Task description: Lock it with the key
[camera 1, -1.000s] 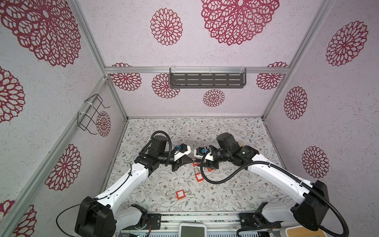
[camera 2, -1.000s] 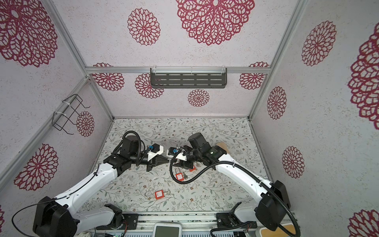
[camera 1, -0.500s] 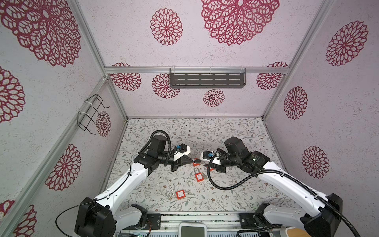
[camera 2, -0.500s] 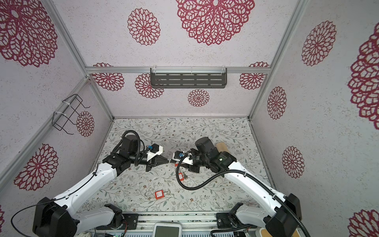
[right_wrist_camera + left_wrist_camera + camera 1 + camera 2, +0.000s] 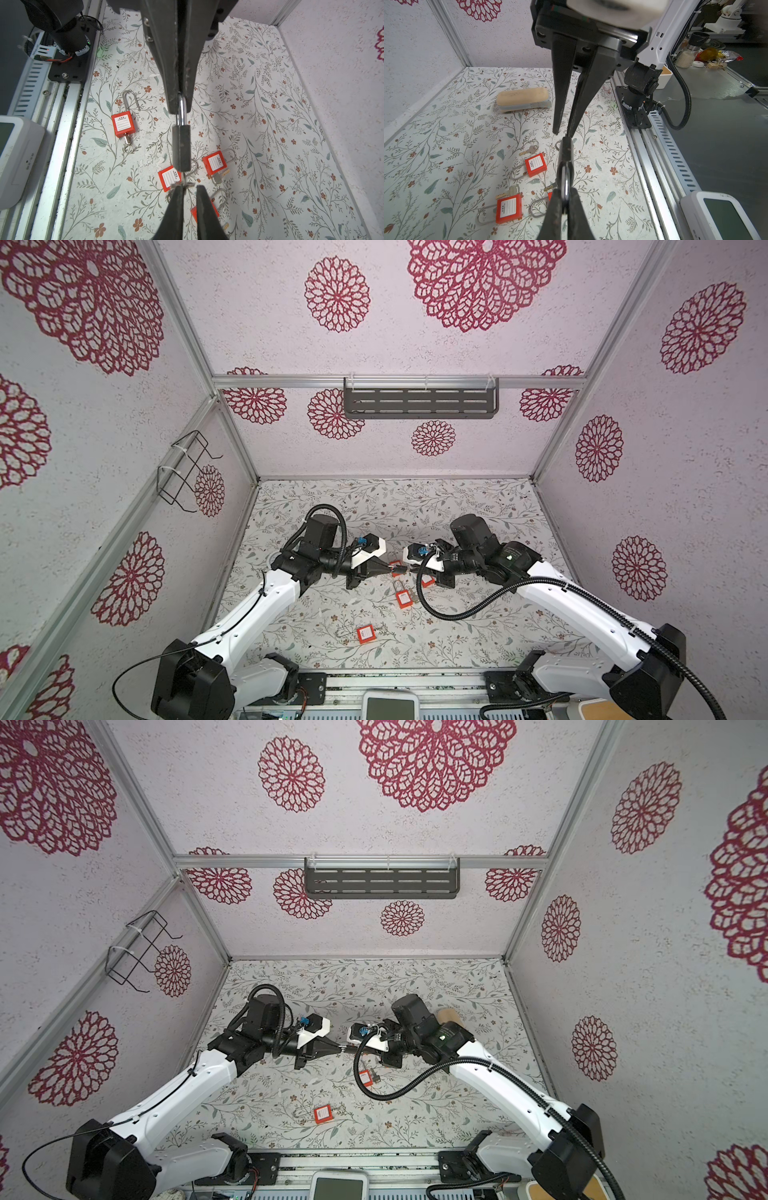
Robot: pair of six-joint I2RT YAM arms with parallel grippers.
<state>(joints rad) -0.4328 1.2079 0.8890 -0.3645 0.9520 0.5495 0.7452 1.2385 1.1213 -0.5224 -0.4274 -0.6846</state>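
Note:
A padlock [image 5: 181,149] hangs in the air over the middle of the table, seen edge-on and dark. My left gripper [image 5: 565,199] is shut on its steel shackle [image 5: 566,187]. In both top views the left gripper [image 5: 388,569] and right gripper [image 5: 411,570] meet tip to tip. The key [image 5: 182,184] sticks out of the padlock's underside. My right gripper [image 5: 190,188] has its fingers a narrow gap apart with the key's head at their tips. Whether they pinch it does not show.
Several red padlocks with keys lie on the floral table below: [image 5: 123,123], [image 5: 214,163], [image 5: 169,180]. A beige case [image 5: 523,99] lies toward the back right. A white device [image 5: 388,705] sits at the front rail. A wire rack [image 5: 187,472] hangs on the left wall.
The right arm has drawn back to the right a little and its jaws have narrowed around the key's end. The left gripper has held the padlock still.

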